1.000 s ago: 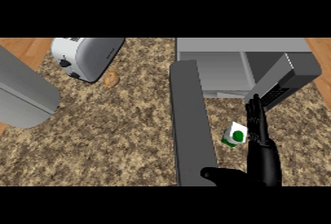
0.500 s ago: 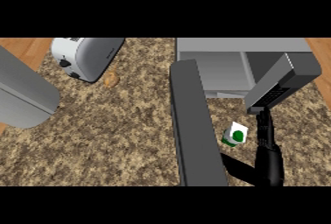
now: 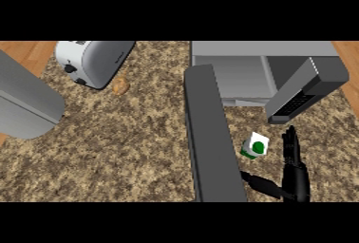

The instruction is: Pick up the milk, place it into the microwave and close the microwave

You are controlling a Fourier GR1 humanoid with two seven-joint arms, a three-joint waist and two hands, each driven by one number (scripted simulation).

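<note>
Near the lower right of the frame, the milk (image 3: 255, 145) stands on the speckled desk (image 3: 126, 156), a small white carton with a green mark, just in front of the open microwave (image 3: 242, 76) and between its swung-out door (image 3: 212, 137) and the right hand (image 3: 291, 148). What could go wrong from here, as I judge it: the carton sits in a narrow gap, so a hand closing in from the right could nudge it against the door and tip it rather than grip it; and the dark panel (image 3: 307, 90) jutting out at the microwave's right side hangs close above the hand's path, so a lift toward the cavity might clip it. The right hand is open, its fingers straight and pointing toward the top of the frame, just beside the carton but apart from it, holding nothing. No left hand can be made out. A toaster (image 3: 91, 59) sits at the upper left with a small brown lump (image 3: 120, 86) beside it, well apart from the milk.
</note>
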